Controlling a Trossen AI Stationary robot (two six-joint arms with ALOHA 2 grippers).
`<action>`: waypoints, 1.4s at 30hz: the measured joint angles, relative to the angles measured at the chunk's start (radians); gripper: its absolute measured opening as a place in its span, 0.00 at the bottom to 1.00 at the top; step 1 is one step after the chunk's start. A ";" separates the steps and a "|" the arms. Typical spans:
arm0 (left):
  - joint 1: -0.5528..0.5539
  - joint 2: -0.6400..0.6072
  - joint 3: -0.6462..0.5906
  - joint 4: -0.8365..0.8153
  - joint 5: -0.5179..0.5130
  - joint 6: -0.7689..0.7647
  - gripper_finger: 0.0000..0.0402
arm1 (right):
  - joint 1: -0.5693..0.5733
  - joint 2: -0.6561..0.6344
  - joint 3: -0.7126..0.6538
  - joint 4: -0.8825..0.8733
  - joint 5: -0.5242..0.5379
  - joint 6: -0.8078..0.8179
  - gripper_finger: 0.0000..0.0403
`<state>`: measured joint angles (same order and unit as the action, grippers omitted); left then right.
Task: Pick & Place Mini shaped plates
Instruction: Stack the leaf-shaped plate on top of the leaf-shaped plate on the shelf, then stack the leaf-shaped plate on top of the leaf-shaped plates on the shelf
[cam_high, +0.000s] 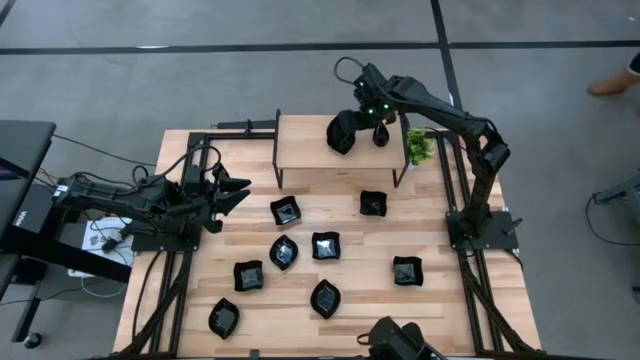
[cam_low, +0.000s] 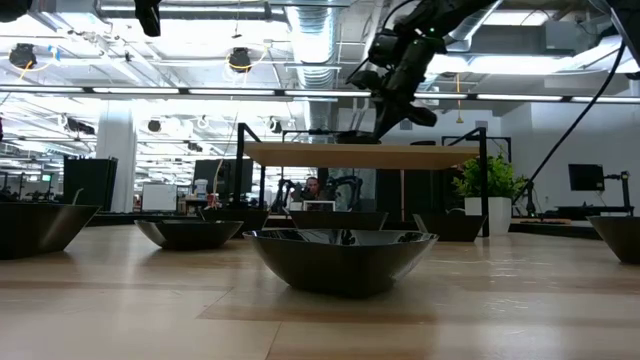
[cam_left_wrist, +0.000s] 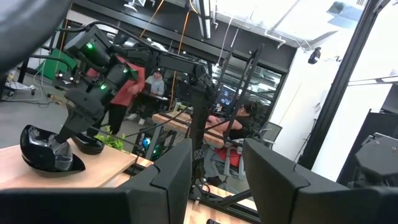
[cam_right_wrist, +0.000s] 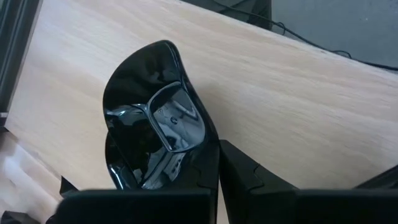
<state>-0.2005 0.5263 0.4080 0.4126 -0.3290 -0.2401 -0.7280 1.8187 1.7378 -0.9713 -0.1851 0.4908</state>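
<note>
My right gripper (cam_high: 352, 122) reaches over the raised wooden shelf (cam_high: 305, 150) at the table's far side and is shut on a glossy black mini shaped plate (cam_right_wrist: 152, 118), a square one. A second plate (cam_high: 382, 133) sits on the shelf beside it. Several more plates lie on the table below, among them a square one (cam_high: 325, 245) and a leaf one (cam_high: 325, 298). My left gripper (cam_high: 238, 192) hovers open at the table's left side, its fingers (cam_left_wrist: 177, 180) holding nothing. My right gripper pinches the plate's rim at the end nearest the wrist (cam_right_wrist: 208, 152) between its two fingers, coming from above and slanting down. The plate (cam_left_wrist: 45, 149) is tilted, its hollow toward the wrist and its low edge (cam_left_wrist: 65, 167) at the shelf top. Whether it rests there I cannot tell.
A small green plant (cam_high: 418, 146) stands at the shelf's right end, close to the right arm. The shelf stands on thin dark legs (cam_high: 277, 160). Black frame rails (cam_high: 165, 280) run along both table sides. People sit in the room beyond (cam_left_wrist: 239, 124).
</note>
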 joint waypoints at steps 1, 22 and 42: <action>0.000 0.000 0.000 0.000 0.000 0.000 0.36 | -0.001 -0.001 0.000 -0.002 -0.005 0.000 0.00; 0.000 0.000 0.000 0.000 0.000 0.000 0.36 | -0.021 -0.001 0.000 -0.024 -0.077 -0.048 0.01; 0.000 0.000 0.000 0.000 0.000 0.000 0.36 | -0.017 -0.095 0.032 -0.092 -0.068 -0.139 0.16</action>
<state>-0.2004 0.5265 0.4080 0.4126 -0.3290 -0.2401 -0.7446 1.7234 1.7702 -1.0637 -0.2532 0.3515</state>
